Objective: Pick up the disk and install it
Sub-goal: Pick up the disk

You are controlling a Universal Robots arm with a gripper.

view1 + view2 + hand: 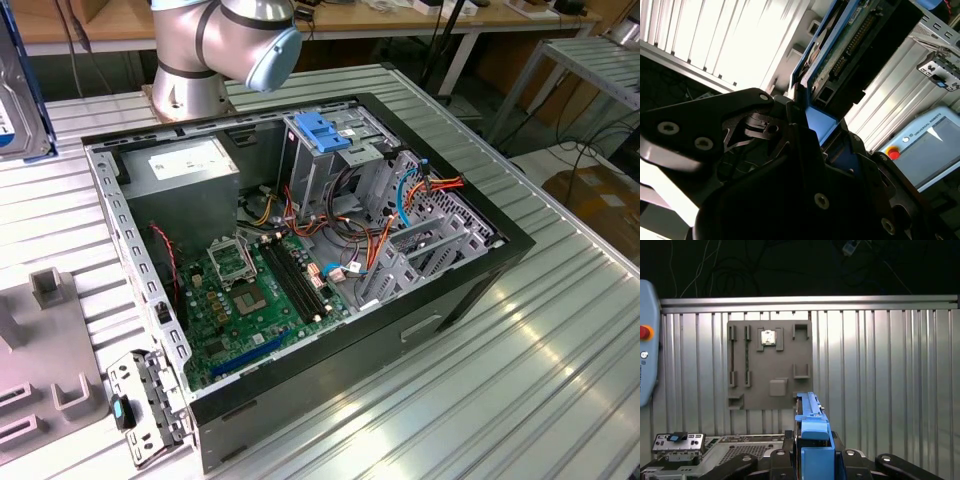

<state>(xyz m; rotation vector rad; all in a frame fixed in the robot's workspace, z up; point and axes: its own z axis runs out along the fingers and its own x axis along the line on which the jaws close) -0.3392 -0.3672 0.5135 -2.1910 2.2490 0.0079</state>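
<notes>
The disk (22, 92) shows at the exterior view's far left edge, held up above the table, a dark grey drive with a blue rail along its side. In the second wrist view the disk (852, 42) shows its circuit-board underside and connector, and a blue rail runs down into my gripper (815, 127). My gripper (812, 462) is shut on the disk (811, 427), which stands edge-on between the black fingers in the first wrist view. It hangs over the ribbed table, apart from the open computer case (480, 215).
Inside the case sit a drive cage with a blue handle (325, 133), a grey power-supply box (190, 170) and the green motherboard (262, 290). A grey fixture plate (770, 365) lies on the table. A teach pendant (646, 340) lies nearby. A loose metal bracket (145, 405) rests by the case.
</notes>
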